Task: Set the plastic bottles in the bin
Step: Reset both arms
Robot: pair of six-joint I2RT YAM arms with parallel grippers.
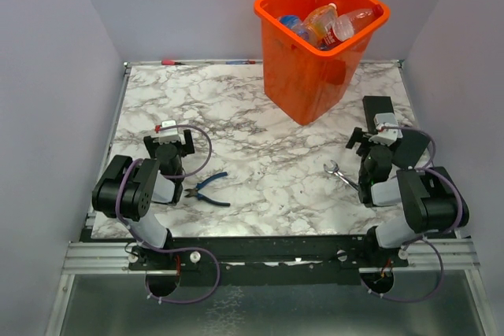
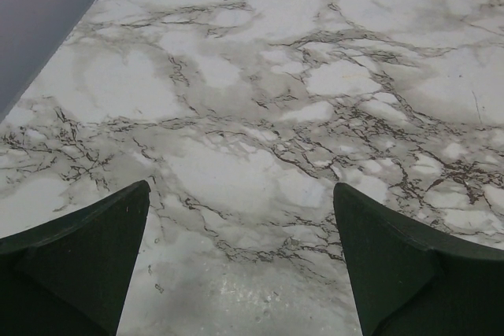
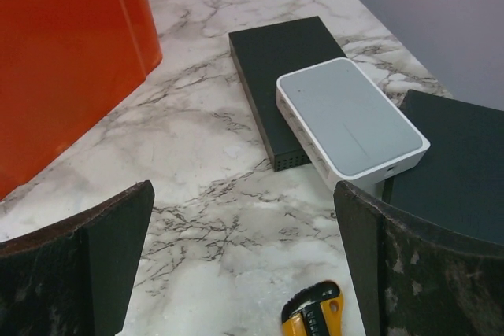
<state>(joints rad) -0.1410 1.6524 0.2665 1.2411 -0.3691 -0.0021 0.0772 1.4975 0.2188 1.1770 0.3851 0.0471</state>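
Note:
The orange bin [image 1: 303, 84] stands at the far side of the marble table, right of centre. Several plastic bottles [image 1: 335, 25] lie inside it, clear with red, orange and blue labels, their tops showing above the rim. No bottle lies on the table in any view. My left gripper [image 1: 168, 144] rests low at the near left, open over bare marble [image 2: 241, 186]. My right gripper [image 1: 368, 141] sits at the near right, open with nothing between its fingers [image 3: 244, 186]; the bin's wall [image 3: 63, 60] fills the left of its view.
Blue-handled pliers [image 1: 209, 189] lie beside the left arm and a steel wrench [image 1: 340, 175] beside the right arm. Ahead of the right gripper sit a black box [image 3: 283, 60], a white box [image 3: 346, 120] leaning on it, and a yellow-black knife [image 3: 313, 316]. Grey walls enclose the table.

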